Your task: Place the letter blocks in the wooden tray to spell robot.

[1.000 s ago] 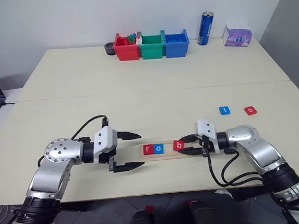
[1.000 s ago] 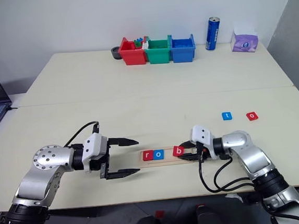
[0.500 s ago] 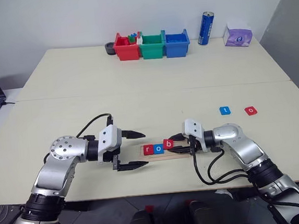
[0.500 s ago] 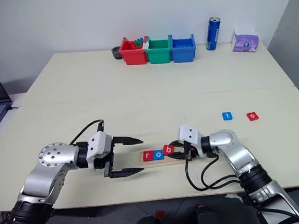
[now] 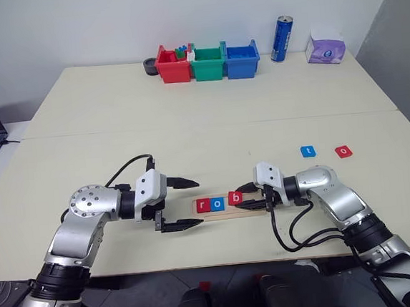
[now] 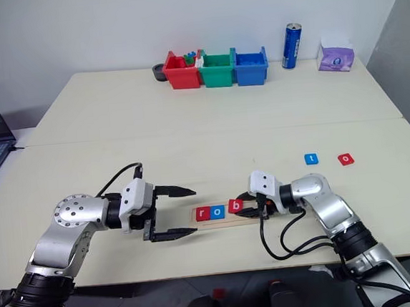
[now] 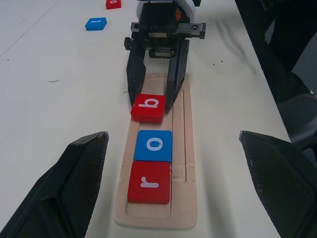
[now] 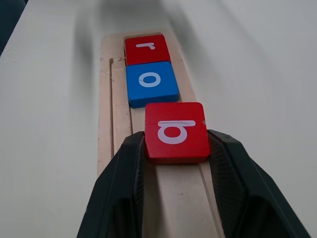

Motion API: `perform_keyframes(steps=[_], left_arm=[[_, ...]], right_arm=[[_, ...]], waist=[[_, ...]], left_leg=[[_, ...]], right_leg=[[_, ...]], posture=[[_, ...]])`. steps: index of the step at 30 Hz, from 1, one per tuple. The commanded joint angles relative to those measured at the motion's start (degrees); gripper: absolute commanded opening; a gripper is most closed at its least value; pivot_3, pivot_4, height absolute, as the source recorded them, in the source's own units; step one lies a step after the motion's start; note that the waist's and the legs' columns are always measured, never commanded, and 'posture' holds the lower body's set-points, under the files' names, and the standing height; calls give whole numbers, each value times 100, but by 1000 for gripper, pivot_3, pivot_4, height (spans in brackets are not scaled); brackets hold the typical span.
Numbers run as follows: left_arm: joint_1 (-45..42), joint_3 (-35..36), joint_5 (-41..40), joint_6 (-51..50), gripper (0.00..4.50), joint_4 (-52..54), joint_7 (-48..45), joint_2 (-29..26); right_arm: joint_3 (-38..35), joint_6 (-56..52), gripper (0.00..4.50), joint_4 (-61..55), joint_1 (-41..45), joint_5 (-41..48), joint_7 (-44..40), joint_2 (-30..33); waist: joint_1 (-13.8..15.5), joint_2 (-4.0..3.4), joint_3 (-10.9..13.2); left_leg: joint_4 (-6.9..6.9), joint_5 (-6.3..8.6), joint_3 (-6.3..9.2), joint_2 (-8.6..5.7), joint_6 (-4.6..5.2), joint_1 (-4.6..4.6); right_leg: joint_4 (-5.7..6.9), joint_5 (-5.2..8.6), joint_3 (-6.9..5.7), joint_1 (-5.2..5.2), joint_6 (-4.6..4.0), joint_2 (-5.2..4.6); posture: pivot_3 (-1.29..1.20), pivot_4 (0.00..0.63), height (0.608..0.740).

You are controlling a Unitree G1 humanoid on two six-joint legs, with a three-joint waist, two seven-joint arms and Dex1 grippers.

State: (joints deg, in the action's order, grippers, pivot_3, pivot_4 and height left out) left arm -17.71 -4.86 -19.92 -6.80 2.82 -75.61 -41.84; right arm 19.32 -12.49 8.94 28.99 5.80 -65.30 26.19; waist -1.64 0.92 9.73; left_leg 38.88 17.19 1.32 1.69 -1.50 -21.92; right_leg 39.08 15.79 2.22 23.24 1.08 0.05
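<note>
Fingers of the right gripper are clamping the red b block, with the blue o block lying just ahead along the wooden tray's long axis.

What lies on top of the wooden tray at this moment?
On the wooden tray lie a red r block and a blue o block. The right tool holds a red b block next to them. Its underside is hidden.

Silver arms (black cables, fingers)
</note>
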Motion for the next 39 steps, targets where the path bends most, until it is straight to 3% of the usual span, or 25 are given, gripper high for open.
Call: perform_keyframes(steps=[1, 21, 30, 39], left_arm=[[-82, 21, 17, 114, 4500, 33, 15, 6], [8, 28, 82, 213, 4500, 15, 28, 4], [-64, -1, 160, 292, 4500, -106, 70, 77], [-92, -56, 154, 271, 4500, -76, 104, 171]], right_arm=[[-38, 133, 1475, -101, 119, 71, -133, 21], [11, -9, 1475, -183, 101, 38, -255, -21], [-106, -109, 4478, -221, 121, 148, -320, 4], [-657, -718, 4478, -959, 120, 515, -57, 266]], waist=[[0, 0, 0], [0, 0, 0], [0, 0, 0], [7, -1, 1]], left_leg=[[0, 0, 0, 0, 0, 0], [0, 0, 0, 0, 0, 0], [0, 0, 0, 0, 0, 0], [0, 0, 1, 0, 0, -2]], right_leg=[[0, 0, 0, 0, 0, 0], [0, 0, 1, 0, 0, 0], [0, 0, 0, 0, 0, 0], [0, 0, 1, 0, 0, -2]], posture=[[0, 150, 740], [0, 150, 740], [0, 150, 740], [0, 150, 740]])
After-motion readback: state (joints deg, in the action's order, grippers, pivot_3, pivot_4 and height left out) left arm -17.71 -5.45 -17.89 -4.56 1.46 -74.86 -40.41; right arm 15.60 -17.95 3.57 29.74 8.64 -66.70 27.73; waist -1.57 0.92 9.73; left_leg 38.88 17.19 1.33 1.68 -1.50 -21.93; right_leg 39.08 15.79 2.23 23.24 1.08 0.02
